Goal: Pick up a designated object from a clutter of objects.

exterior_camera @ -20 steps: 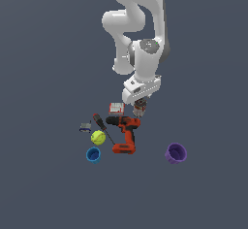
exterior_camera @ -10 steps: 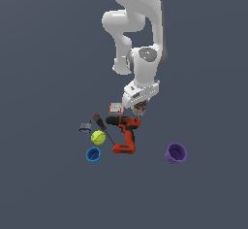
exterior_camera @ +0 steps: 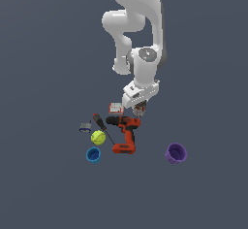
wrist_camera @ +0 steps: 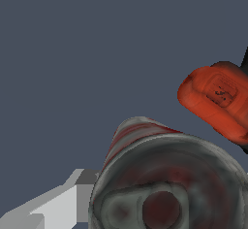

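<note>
The can (exterior_camera: 140, 110), a small tin with a dark top and a reddish-brown and white label, sits between the fingers of my gripper (exterior_camera: 139, 108), which is shut on it just beyond the drill's head. In the wrist view the can (wrist_camera: 169, 174) fills the near field, its pull-tab top facing the camera, and one grey finger (wrist_camera: 53, 208) presses against its side. The other finger is hidden behind the can. The red-black power drill (exterior_camera: 127, 131) lies on the floor just below the can, and part of its red body (wrist_camera: 218, 102) shows in the wrist view.
A red-white box (exterior_camera: 116, 108) stands to the exterior view's left of the gripper. A screwdriver (exterior_camera: 102, 126), a grey piece (exterior_camera: 85, 127), a yellow-green ball (exterior_camera: 98, 137) and a blue cup (exterior_camera: 93, 154) lie further left. A purple cup (exterior_camera: 175, 153) stands alone at the right.
The hand has sunk slightly and shifted a little toward the exterior view's left, with the can staying between its fingers. The other items have not moved.
</note>
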`<state>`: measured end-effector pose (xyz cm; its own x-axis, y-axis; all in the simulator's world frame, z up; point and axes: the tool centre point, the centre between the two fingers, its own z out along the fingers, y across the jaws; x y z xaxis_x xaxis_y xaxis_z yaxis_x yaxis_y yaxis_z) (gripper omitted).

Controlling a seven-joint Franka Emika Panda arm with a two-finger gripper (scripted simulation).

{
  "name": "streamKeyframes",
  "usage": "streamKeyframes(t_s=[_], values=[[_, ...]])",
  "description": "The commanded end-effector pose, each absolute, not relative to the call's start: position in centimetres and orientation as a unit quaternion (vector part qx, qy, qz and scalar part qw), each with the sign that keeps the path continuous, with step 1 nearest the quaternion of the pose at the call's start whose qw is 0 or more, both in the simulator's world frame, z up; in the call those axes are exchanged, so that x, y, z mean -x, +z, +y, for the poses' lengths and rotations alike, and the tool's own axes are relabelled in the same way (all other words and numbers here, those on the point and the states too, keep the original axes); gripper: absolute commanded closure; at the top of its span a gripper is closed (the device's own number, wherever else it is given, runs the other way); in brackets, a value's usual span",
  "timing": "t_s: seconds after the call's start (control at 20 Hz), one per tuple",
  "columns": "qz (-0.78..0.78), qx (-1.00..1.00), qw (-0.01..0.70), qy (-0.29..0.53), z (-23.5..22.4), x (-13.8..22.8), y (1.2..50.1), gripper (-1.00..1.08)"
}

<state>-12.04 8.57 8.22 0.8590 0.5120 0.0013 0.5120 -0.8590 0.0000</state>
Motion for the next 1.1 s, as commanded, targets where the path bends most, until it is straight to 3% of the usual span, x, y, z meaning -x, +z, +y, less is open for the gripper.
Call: streamKeyframes(t_s=[0.0,0.55,1.05], values=[[-0.266,0.964,0.0,0.0,8.6,12.1,8.1,1.08],[-0.266,0.964,0.0,-0.001,8.6,10.9,10.1,1.08],[-0.266,0.964,0.001,-0.001,8.7,7.3,15.8,1.08]])
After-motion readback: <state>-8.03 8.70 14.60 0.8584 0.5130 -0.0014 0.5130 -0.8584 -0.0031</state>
